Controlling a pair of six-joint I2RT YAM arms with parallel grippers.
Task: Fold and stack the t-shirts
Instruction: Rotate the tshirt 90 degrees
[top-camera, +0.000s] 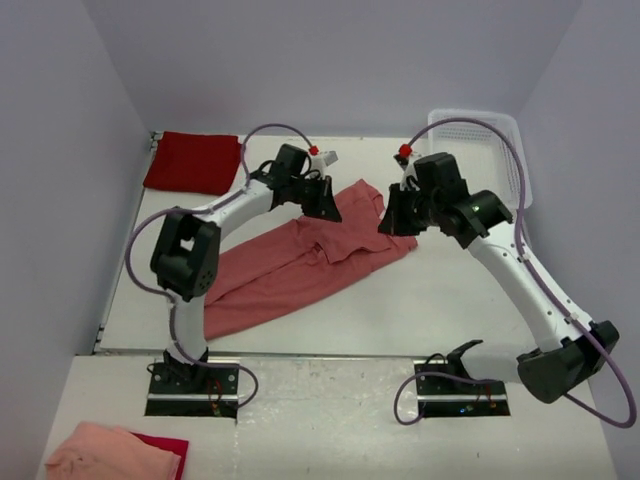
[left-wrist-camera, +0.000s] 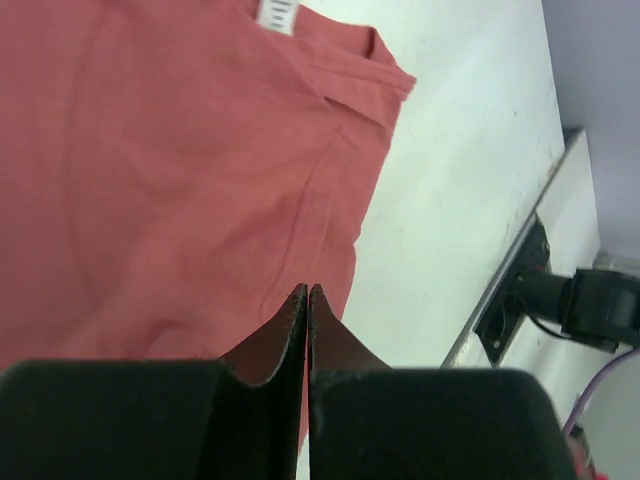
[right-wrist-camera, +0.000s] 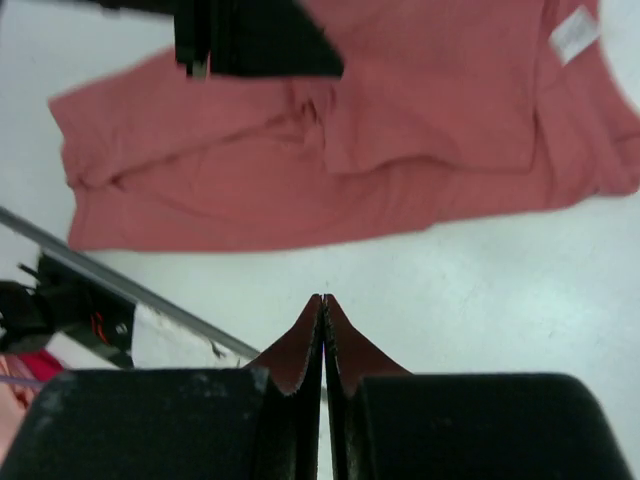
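Salmon t-shirt (top-camera: 290, 270) lies under left claw (left-wrist-camera: 308, 292), beside right claw (right-wrist-camera: 322, 298).

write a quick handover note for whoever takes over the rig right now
Left tool: shut, empty, over the edge of the salmon shirt.
Right tool: shut, empty, over bare table beside that shirt.
Crimson shirt: far left corner, a flat rectangle, looks folded.
Salmon shirt: mid-table, partly folded over, rumpled.
Left to do: finish folding the salmon shirt, then stack the two.
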